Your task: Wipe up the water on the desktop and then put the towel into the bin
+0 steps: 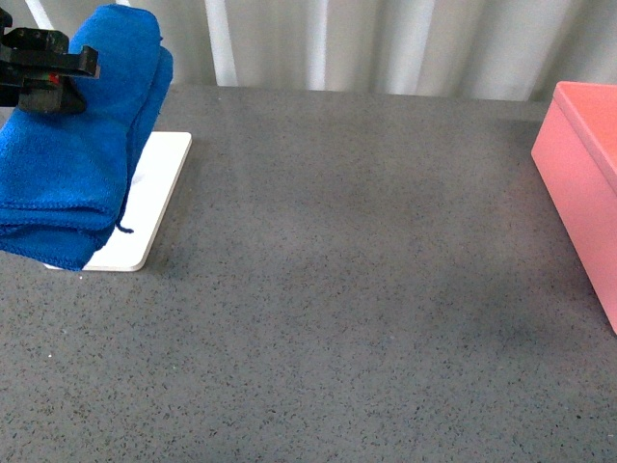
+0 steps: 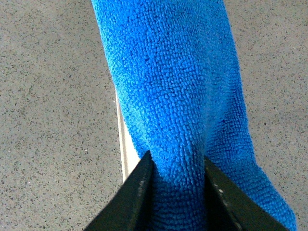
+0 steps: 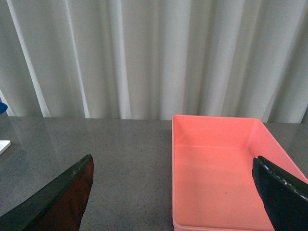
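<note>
Speckled dark grey stone-like tabletop [image 1: 337,338]: fills the foreground, bare in its near half. A faintly darker smear toward the middle may be the water; it cannot be told for sure.

Thick bright blue microfibre towel [image 1: 87,145]: at the far left, hanging in folded layers over a rack, pinched by the left claw. Its lower folds hang in front of the rack's base; whether they touch it cannot be told.

Black left claw [image 1: 43,72]: pinching the towel's upper bunch. The left wrist view shows both fingers [image 2: 139,192] pressed into the pile, with cloth bulging between them.

Flat white rectangular base of the towel rack [image 1: 154,203]: lies on the tabletop beneath and beside the towel.

Pink straight-sided plastic bin [image 1: 583,183]: at the right edge, well apart from the towel, and it appears empty in the right wrist view.

Black right claw [image 3: 172,161]: spread wide, holding nothing, looking onto the bin.

White pleated curtain [image 1: 386,48]: backdrop only.

Step in hand, as judged: lifting the towel off the rack to wipe the wet area. To do it well:
- Carry the cloth clear of the rack before lowering, so that no fold catches it.
- Set the hanging folds down first, so that a broad flat face meets the tabletop, not just a corner.
- Grip firmly, since the thick pile could slip under drag.
- Wipe in overlapping passes toward the bin side, which shortens the later carry.
</note>
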`<state>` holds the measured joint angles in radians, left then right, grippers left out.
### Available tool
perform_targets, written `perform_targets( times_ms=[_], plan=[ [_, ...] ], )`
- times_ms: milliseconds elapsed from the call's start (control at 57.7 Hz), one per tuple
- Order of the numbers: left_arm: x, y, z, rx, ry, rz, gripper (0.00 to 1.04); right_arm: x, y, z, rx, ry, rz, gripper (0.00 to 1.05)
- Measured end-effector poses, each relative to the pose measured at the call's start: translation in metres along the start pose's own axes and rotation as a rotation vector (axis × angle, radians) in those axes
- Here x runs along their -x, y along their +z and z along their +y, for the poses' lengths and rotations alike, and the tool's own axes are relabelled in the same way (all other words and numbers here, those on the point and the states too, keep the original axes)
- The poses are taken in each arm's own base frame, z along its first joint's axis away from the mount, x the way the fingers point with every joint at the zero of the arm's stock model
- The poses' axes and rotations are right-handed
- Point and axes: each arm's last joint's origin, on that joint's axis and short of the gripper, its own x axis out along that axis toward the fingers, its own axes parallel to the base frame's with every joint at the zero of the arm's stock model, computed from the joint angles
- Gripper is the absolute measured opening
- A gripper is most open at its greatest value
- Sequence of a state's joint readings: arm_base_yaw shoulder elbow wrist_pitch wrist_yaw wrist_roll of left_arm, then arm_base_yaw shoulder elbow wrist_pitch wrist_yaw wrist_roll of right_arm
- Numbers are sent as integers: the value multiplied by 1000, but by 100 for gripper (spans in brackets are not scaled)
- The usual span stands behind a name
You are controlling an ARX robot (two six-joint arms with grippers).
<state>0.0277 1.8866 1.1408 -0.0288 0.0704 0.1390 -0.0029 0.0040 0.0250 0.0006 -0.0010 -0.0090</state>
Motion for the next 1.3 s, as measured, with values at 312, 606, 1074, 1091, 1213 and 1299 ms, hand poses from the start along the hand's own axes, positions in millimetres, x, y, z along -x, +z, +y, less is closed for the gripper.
perform_targets(
  times_ms=[312,606,1074,1091,1213,1299],
  plan=[
    [11,17,2,83,-120,4,4,0,0,0,0,0,0,98],
    [48,50,-2,33,-115,38,4,0,0,0,0,0,0,98],
    [119,41,-139,62,-707,-180,4,0,0,0,0,0,0,98],
    [119,40,-140,62,-704,-180,4,0,0,0,0,0,0,98],
    [114,35,-150,59,-706,-182,4,0,0,0,0,0,0,98],
    [114,35,-150,61,-707,-183,4,0,0,0,0,0,0,98]
  ],
)
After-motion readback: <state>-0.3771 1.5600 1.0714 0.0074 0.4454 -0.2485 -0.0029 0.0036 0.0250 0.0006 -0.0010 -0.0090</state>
